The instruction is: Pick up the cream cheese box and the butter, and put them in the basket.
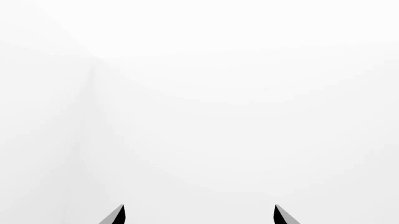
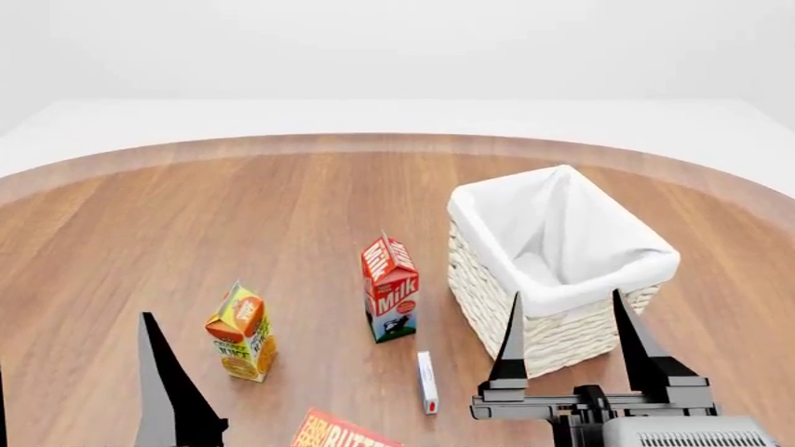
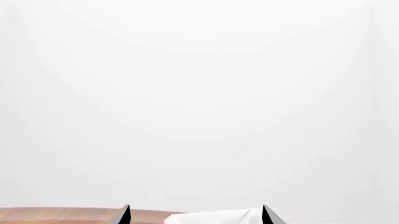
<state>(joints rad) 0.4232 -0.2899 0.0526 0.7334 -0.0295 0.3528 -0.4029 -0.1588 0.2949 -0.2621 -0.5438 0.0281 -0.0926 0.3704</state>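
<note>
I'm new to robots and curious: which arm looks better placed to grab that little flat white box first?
Probably the right. The right gripper is open, beside the cream cheese box and in front of the basket. The left gripper lies farther off, nearer the butter.

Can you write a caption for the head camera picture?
Open right gripper near white wicker basket; small flat cream cheese box beside it.

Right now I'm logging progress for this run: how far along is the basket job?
Nothing looks done: the basket shows only its white liner. The cream cheese box lies on the table in front of the milk carton, and the butter sits at the near edge. Nothing is in hand: the right gripper and left gripper are open and empty. Both picks and placements remain.
</note>
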